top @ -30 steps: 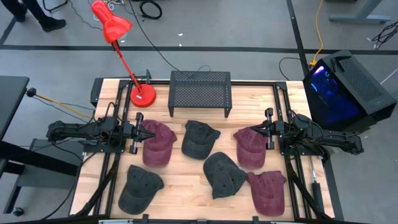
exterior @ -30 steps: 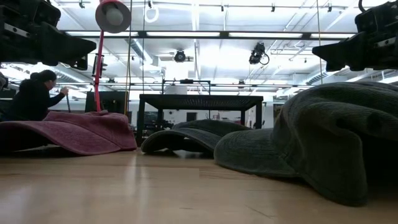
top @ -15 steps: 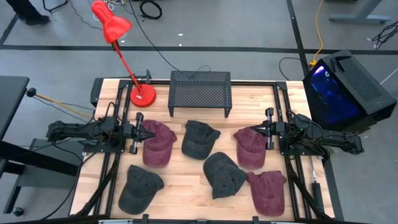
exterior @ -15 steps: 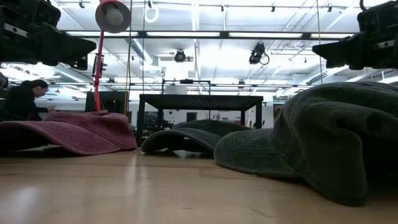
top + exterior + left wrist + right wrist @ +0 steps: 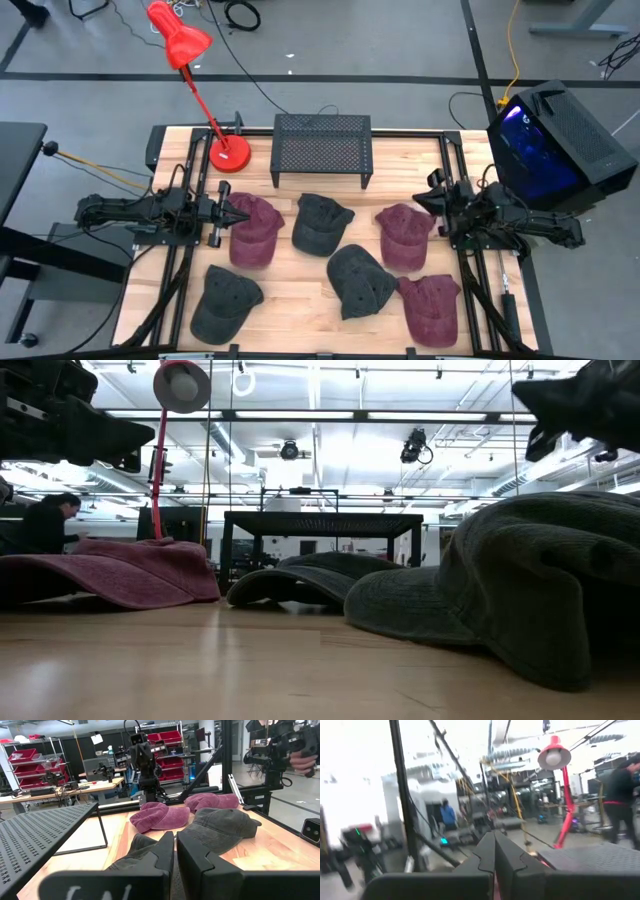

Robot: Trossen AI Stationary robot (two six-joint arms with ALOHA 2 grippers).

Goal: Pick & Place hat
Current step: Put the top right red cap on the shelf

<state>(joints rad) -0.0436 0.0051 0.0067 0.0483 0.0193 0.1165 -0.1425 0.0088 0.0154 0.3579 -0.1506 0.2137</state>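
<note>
Several hats lie crown-up on the table: a maroon hat (image 5: 254,230) at the left, a dark grey hat (image 5: 320,222) beside it, a maroon hat (image 5: 404,238) at the right, a dark grey hat (image 5: 360,280) in the middle, a dark grey hat (image 5: 224,300) near left and a maroon hat (image 5: 432,308) near right. My left gripper (image 5: 234,213) (image 5: 175,851) is shut and hovers level over the left maroon hat's left edge. My right gripper (image 5: 419,201) (image 5: 494,839) is shut, raised beside the right maroon hat's far right edge.
A black mesh rack (image 5: 322,148) stands at the far middle of the table, with a red desk lamp (image 5: 228,152) to its left. Black rails (image 5: 448,160) run along both table sides. Bare wood (image 5: 290,300) shows between the near hats. A person (image 5: 45,525) stands beyond the table.
My right gripper has risen and swung toward the table's far edge, drawing back to the right off the right maroon hat; it stays shut. The hats have not moved.
</note>
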